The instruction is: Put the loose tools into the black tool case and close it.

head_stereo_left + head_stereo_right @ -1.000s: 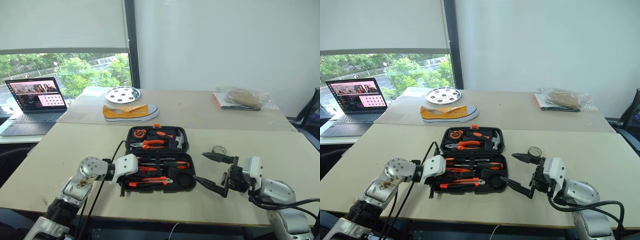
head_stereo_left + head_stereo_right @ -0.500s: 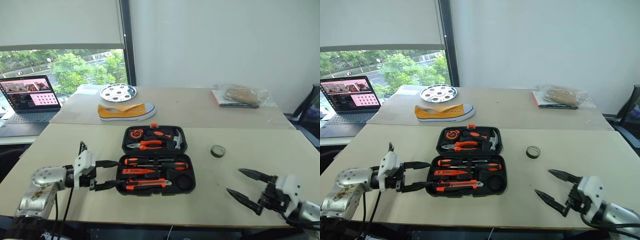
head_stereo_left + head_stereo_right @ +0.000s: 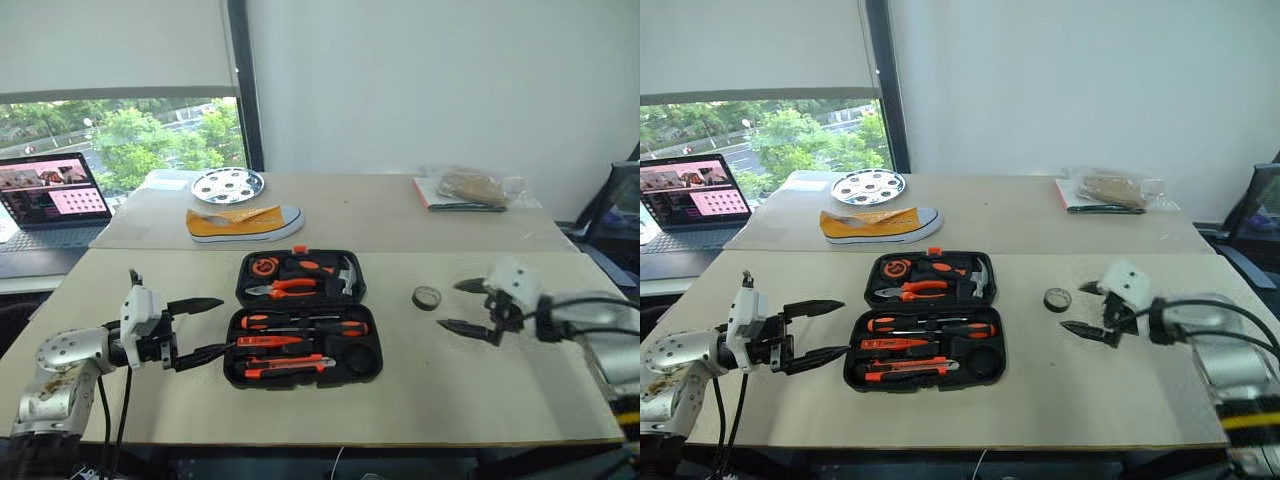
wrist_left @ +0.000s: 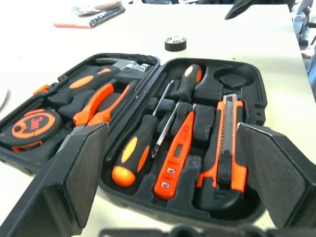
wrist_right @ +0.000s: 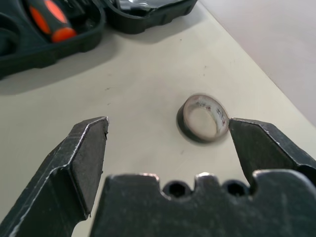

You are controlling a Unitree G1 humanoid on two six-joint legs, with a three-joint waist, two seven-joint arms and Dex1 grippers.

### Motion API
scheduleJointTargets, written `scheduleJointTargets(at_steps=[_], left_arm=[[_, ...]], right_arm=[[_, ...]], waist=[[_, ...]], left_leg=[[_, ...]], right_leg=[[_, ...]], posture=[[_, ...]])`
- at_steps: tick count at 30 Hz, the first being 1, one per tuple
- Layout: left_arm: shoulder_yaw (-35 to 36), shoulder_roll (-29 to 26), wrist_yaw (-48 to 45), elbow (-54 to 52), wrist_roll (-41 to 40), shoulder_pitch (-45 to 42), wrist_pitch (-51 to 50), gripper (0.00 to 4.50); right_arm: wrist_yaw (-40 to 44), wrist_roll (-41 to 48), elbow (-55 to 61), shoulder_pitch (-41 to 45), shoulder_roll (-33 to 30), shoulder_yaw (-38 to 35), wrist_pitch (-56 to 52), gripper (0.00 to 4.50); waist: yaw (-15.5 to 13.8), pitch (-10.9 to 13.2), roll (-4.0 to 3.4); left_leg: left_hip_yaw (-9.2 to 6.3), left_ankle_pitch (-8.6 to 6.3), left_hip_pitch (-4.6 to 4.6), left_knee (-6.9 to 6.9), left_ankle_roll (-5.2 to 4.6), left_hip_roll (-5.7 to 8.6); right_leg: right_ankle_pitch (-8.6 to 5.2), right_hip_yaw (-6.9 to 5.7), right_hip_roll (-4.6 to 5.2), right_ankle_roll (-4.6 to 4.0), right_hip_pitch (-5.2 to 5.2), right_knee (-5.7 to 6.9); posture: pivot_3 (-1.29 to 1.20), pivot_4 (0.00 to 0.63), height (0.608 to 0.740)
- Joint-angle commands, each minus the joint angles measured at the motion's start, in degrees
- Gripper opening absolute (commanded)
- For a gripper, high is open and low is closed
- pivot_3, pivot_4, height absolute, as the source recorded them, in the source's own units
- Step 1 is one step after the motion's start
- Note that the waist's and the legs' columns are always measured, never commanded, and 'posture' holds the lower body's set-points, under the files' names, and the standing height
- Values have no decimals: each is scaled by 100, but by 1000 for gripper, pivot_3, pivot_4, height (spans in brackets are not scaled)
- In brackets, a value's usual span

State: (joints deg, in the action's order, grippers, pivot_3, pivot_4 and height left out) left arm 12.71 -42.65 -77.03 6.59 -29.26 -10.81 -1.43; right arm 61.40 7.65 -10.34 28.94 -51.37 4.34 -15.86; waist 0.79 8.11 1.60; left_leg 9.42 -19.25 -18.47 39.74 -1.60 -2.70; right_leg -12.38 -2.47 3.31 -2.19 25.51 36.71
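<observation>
The right gripper point(image 3: 459, 306) gapes wide and empty just beside the tape point(image 3: 427, 297), which lies flat on the table point(image 3: 470, 390) right of the case point(image 3: 301, 318). The left gripper point(image 3: 204, 328) hangs equally wide and empty just off the case's left edge. The case lies open: two screwdrivers point(image 4: 148, 138), the tester point(image 4: 177, 153) and the knife point(image 4: 226, 148) sit in recesses of the near half (pliers point(image 4: 101, 101) and tape measure point(image 4: 30, 129) in the far half).
</observation>
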Motion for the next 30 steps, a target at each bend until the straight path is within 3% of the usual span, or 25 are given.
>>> scheduleJointTargets(at_steps=[1, 5, 8, 19, 23, 26, 30], left_arm=[[-57, 47, 95, -235, -35, -131, -25, 4468], [-106, 49, 151, -321, -44, -149, -72, 4468], [-133, 64, 167, -391, -69, -116, -80, 4500], [-161, 57, -50, -537, -96, 145, -15, 4500], [-195, 60, -129, -632, -94, 271, 10, 4500], [-212, 24, -234, -685, -86, 406, 52, 4500], [-218, -10, -316, -689, -55, 534, 85, 4500]], right_arm=[[259, -770, -1044, 904, 203, 755, 218, 4500], [351, -1137, -1791, 1446, 445, 1100, 401, 4500], [403, -1315, -2228, 1790, 617, 1220, 451, 3813], [1088, -1198, -2672, 2085, 807, 1103, 1006, 95], [1988, -351, -1858, 1929, 862, 790, 1199, 35], [2575, 621, -315, 1641, 951, 685, 249, 35], [2496, 1119, 1403, 1209, 948, 1026, -1119, 35]], waist=[[-9, 0, -1], [-16, 0, -2], [2, 1, -3], [23, 2, -5], [40, 5, -9], [54, 6, -12], [13, 6, -12]], left_leg=[[4, 0, -8, 0, 0, 1], [13, -1, -88, 13, -5, 9], [21, -2, -95, 11, -6, 7], [26, 4, -83, 18, 7, 7], [20, 5, -79, 18, 9, 5], [15, 5, -78, 18, 10, -2], [3, 5, -81, 20, 11, -4]], right_leg=[[-1, 1, -1, 1, 10, 1], [-2, -26, 6, 10, 86, 5], [-7, -59, 10, 17, 86, 4], [-8, -58, 13, 15, 84, 23], [-8, -53, 12, 15, 85, 28], [-8, -54, 10, 14, 85, 30], [-8, -62, 16, 11, 84, 30]], posture=[[0, 150, 740], [0, 150, 740], [0, 150, 740], [0, 150, 740], [0, 150, 740], [0, 150, 740], [0, 150, 740]])
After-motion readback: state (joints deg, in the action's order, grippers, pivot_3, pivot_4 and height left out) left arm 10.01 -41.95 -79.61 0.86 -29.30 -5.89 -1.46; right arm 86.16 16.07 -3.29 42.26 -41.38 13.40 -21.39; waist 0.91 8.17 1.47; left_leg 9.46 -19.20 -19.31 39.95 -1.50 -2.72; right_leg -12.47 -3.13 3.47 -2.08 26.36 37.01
